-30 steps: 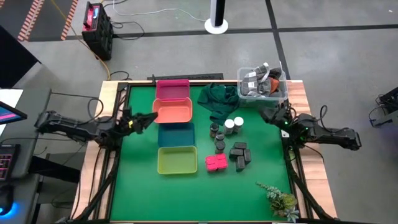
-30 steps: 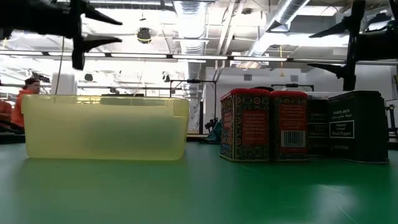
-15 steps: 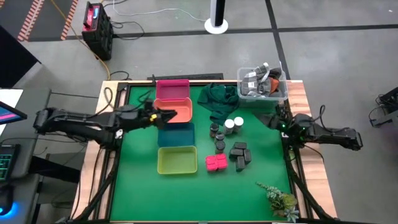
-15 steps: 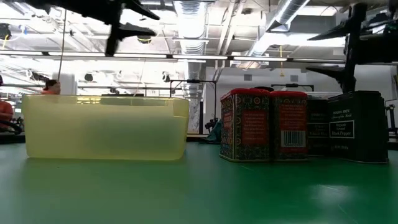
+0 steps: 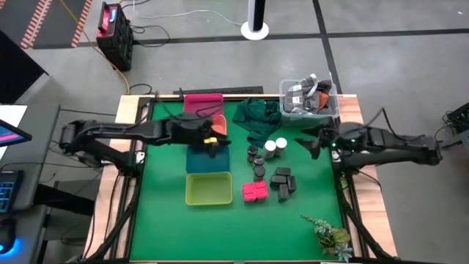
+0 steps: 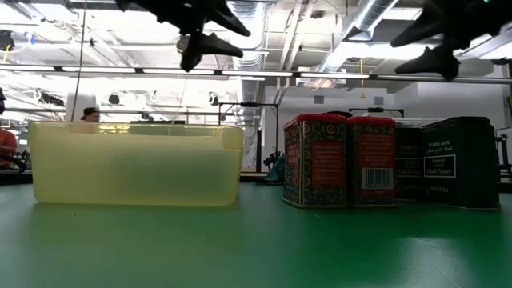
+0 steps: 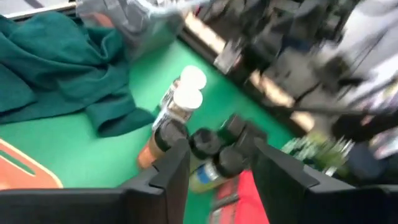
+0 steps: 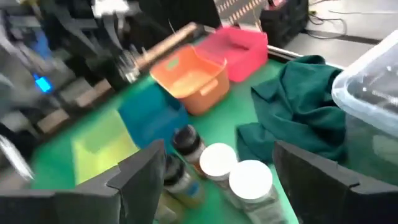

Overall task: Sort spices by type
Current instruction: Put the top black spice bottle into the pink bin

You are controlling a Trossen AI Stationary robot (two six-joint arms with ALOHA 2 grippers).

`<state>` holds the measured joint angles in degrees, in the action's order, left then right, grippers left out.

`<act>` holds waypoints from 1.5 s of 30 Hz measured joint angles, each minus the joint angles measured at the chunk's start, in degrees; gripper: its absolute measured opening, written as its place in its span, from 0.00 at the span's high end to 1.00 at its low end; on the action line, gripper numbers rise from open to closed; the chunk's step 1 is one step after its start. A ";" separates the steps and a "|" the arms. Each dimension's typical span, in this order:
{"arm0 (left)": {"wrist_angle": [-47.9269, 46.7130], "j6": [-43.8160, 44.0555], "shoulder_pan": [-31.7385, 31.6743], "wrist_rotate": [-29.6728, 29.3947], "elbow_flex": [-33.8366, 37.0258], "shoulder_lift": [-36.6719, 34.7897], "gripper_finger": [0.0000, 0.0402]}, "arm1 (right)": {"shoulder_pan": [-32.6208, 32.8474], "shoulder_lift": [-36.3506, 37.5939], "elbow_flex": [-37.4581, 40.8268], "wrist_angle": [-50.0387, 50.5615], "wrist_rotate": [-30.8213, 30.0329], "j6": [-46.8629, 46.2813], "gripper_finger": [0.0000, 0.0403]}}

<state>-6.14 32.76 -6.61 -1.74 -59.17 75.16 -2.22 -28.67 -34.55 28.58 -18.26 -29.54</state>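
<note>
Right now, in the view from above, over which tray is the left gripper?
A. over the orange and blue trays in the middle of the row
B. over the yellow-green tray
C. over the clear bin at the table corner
A: the left gripper hangs where the orange tray meets the blue tray; the yellow-green tray lies clear of it.

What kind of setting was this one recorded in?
Probably a lab or workshop hall, not a home: exposed ducts and strip lights overhead, a bare grey floor with cables around the green table, and a black equipment case on the floor.
</note>
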 joint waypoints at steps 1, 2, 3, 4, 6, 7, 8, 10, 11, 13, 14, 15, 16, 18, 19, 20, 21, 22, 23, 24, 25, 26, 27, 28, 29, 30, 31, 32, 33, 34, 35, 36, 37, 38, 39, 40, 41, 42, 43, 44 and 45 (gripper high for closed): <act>-2.00 -1.84 0.02 0.00 -1.90 1.49 0.56 | 0.00 -2.05 -1.35 0.57 0.12 1.30 0.21; -3.74 -3.40 0.02 0.00 -3.81 3.10 0.54 | 0.00 -4.10 -2.59 1.40 0.17 2.03 0.21; -5.34 -4.82 0.02 0.03 -5.56 4.64 0.51 | 0.00 -6.04 -3.68 2.44 0.31 2.51 0.21; -6.90 -5.99 0.00 0.03 -7.42 6.07 0.49 | 0.00 -7.57 -4.68 3.65 0.90 2.92 0.20; -9.59 -8.01 -0.20 0.45 -11.20 9.19 0.44 | 0.00 -10.66 -6.83 6.08 3.44 3.37 0.19; -10.74 -8.94 -0.30 1.24 -13.09 10.75 0.42 | 0.00 -12.10 -7.95 7.27 4.81 3.77 0.17; -11.64 -10.04 -0.50 2.26 -14.86 12.38 0.40 | 0.00 -13.42 -9.07 8.62 5.92 4.04 0.16; -14.11 -13.43 -0.91 5.08 -18.30 15.50 0.37 | 0.00 -16.03 -11.37 13.00 6.51 4.29 0.14; -15.23 -15.48 -1.20 6.60 -19.94 17.09 0.37 | -0.02 -17.47 -12.47 15.05 6.46 4.33 0.13; -17.58 -19.65 -1.73 9.33 -22.92 19.95 0.36 | -0.18 -19.66 -14.30 18.44 6.12 4.51 0.12; -18.39 -21.69 -1.99 10.31 -24.18 21.30 0.36 | -0.22 -20.66 -15.00 20.18 5.47 4.53 0.12; -18.91 -23.63 -2.25 10.99 -25.27 22.38 0.36 | -0.17 -21.49 -15.65 21.39 4.61 4.40 0.12; -19.55 -25.54 -2.47 11.44 -26.14 23.47 0.36 | -0.09 -22.04 -16.22 21.94 3.89 4.14 0.13; -20.35 -28.70 -2.64 11.93 -27.93 25.45 0.36 | 0.40 -22.48 -16.82 23.54 2.37 2.81 0.14; -20.29 -29.88 -2.77 11.92 -28.53 26.29 0.36 | 0.80 -22.45 -16.83 24.36 1.51 1.81 0.15; -20.29 -30.58 -2.91 11.98 -28.77 26.99 0.36 | 1.24 -22.36 -16.83 24.80 0.42 0.56 0.15; -20.47 -30.71 -2.98 11.96 -29.05 27.66 0.36 | 1.75 -22.13 -16.86 25.56 -0.90 -0.96 0.16; -20.18 -30.63 -3.15 12.02 -29.32 28.32 0.36 | 2.29 -21.78 -16.85 26.86 -1.96 -2.43 0.17; -19.73 -30.41 -3.34 12.00 -29.39 28.89 0.36 | 2.79 -21.46 -16.83 28.08 -2.70 -3.59 0.18; -19.93 -29.93 -3.62 12.00 -29.39 29.34 0.36 | 3.38 -21.19 -16.83 28.54 -3.08 -4.68 0.18; -20.03 -29.59 -3.84 11.96 -29.39 29.85 0.36 | 4.00 -20.70 -16.85 28.74 -3.17 -5.53 0.18; -19.62 -29.51 -4.00 11.96 -29.39 30.34 0.36 | 4.55 -20.27 -16.85 29.32 -3.17 -6.23 0.19; -19.57 -29.60 -4.05 11.81 -29.39 30.76 0.36 | 5.09 -20.08 -16.83 29.72 -3.17 -6.71 0.19; -19.72 -30.07 -4.07 11.76 -29.37 31.05 0.35 | 5.66 -19.99 -16.83 29.60 -3.17 -7.36 0.19; -19.79 -30.69 -4.00 11.75 -29.35 31.13 0.35 | 6.22 -19.97 -16.84 29.44 -3.17 -8.13 0.19; -19.60 -31.41 -3.94 11.75 -29.32 31.27 0.34 | 6.70 -20.00 -16.84 29.52 -3.17 -8.85 0.19; -18.53 -32.06 -3.68 11.71 -29.35 31.65 0.34 | 7.05 -20.08 -16.83 29.55 -3.15 -9.50 0.19; -17.45 -32.42 -3.54 11.78 -29.39 31.77 0.33 | 7.25 -20.08 -16.83 29.48 -3.15 -9.89 0.19; -17.27 -32.76 -3.50 11.66 -29.38 31.88 0.32 | 7.26 -20.08 -16.83 29.46 -3.09 -10.56 0.19; -17.26 -33.11 -3.50 11.63 -29.32 31.95 0.32 | 7.26 -20.18 -16.83 29.38 -2.88 -11.20 0.19; -16.51 -33.65 -3.52 11.36 -29.32 32.26 0.31 | 7.23 -20.39 -16.83 29.01 -2.61 -11.47 0.19; -14.83 -34.07 -3.52 11.29 -29.37 33.01 0.31 | 7.23 -20.49 -16.83 28.59 -2.36 -11.58 0.19; -13.67 -34.25 -3.53 11.26 -29.45 33.40 0.30 | 7.35 -20.59 -16.83 28.26 -2.22 -11.55 0.19; -13.64 -34.37 -3.55 11.03 -29.39 33.74 0.30 | 7.67 -20.77 -16.83 27.85 -2.06 -11.42 0.19; -13.65 -34.88 -3.59 10.90 -29.25 34.32 0.30 | 8.01 -21.09 -16.83 27.24 -2.01 -11.34 0.19; -12.59 -35.65 -3.63 10.57 -29.26 34.79 0.30 | 8.30 -21.19 -16.84 26.91 -1.99 -11.17 0.19; -11.84 -36.56 -3.63 10.43 -29.28 34.95 0.30 | 8.53 -21.30 -16.82 26.97 -1.92 -11.17 0.19; -12.24 -37.75 -3.63 10.45 -29.28 34.92 0.30 | 8.73 -21.68 -16.80 27.12 -1.88 -11.17 0.19; -12.41 -39.23 -3.63 10.45 -29.28 34.81 0.30 | 9.03 -22.21 -16.82 26.98 -1.86 -11.20 0.19; -12.22 -40.79 -3.63 10.45 -29.28 34.71 0.30 | 9.23 -22.37 -16.83 26.95 -1.88 -11.37 0.19; -12.21 -42.34 -3.63 10.44 -29.26 34.65 0.30 | 9.45 -22.51 -16.81 27.14 -1.86 -11.39 0.19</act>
<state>-18.35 -9.58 -10.24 8.70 -88.43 109.81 7.23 -51.18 -51.36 55.72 -20.12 -40.93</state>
